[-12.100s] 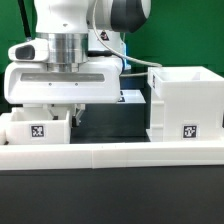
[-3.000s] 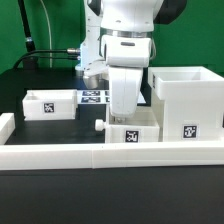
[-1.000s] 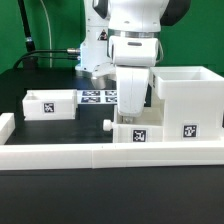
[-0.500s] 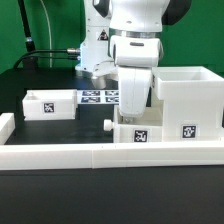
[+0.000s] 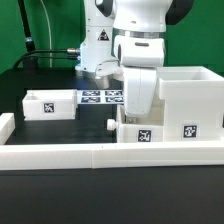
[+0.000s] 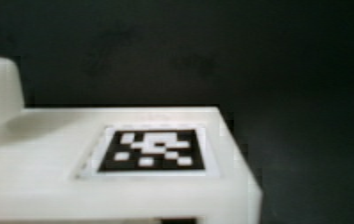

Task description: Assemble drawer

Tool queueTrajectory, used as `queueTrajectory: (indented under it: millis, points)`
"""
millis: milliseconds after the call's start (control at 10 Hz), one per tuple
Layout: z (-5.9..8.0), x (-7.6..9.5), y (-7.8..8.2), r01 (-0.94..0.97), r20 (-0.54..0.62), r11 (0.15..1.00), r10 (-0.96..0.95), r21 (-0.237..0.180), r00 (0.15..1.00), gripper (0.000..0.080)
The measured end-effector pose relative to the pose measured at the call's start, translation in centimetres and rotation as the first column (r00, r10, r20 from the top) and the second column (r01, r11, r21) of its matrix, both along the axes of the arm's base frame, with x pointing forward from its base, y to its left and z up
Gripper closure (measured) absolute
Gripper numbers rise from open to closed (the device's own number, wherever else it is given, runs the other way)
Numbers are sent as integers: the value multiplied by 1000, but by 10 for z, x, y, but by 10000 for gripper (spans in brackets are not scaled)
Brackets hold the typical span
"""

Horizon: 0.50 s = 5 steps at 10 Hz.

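Note:
The drawer's large white housing [image 5: 186,100] stands at the exterior view's right, open at the top, with a tag on its front. My gripper [image 5: 137,115] reaches straight down onto a small tagged tray [image 5: 141,134] and is shut on it. The tray rests on the table and touches the housing's left side. Its knob [image 5: 111,125] points to the exterior view's left. The fingertips are hidden by the tray's wall. A second small tray [image 5: 50,104] sits apart at the left. The wrist view shows the held tray's white tagged face [image 6: 151,150] close up.
The long low white border wall [image 5: 90,155] runs along the front, with a raised end at the left [image 5: 6,125]. The marker board [image 5: 98,96] lies flat behind the trays. Dark table lies between the two trays.
My gripper and the held tray have slid to the exterior view's right, up to the housing. The left tray has not moved.

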<state>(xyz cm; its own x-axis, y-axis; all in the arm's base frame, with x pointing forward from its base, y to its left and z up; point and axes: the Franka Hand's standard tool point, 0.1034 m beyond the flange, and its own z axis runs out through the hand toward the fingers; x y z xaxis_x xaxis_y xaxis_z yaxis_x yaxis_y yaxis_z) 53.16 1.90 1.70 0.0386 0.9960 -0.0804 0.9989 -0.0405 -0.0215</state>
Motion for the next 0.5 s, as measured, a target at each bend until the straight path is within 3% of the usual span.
queueTrajectory:
  millis: [300,400,500]
  points:
    - [2,3,-1,11,1,1000,-11,-8,1000,755]
    - [2,3,-1,11,0,1000,-11,-8,1000,682]
    - [2,2,-1,18,1,1000,-18,-8,1000,682]
